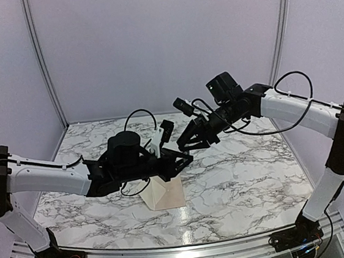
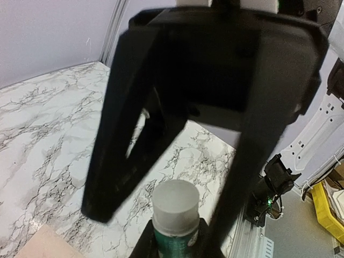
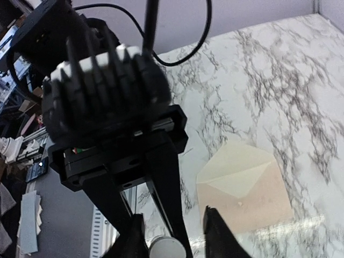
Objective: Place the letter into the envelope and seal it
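Observation:
The envelope (image 1: 164, 194) lies flat on the marble table below both grippers. In the right wrist view the envelope (image 3: 252, 196) has a pinkish-tan body and an open cream triangular flap (image 3: 232, 161). The letter does not show as a separate sheet. My left gripper (image 1: 180, 162) is shut on a green glue stick with a white cap (image 2: 174, 207), held in the air. My right gripper (image 1: 187, 144) is open, with a finger on either side of the cap (image 3: 164, 248). The right gripper's fingers (image 2: 123, 161) fill the left wrist view.
The marble table (image 1: 245, 177) is bounded by white walls at the back and sides. A metal rail (image 1: 173, 255) runs along the near edge. A tan corner of the envelope (image 2: 43, 244) shows in the left wrist view. Cables hang from both arms.

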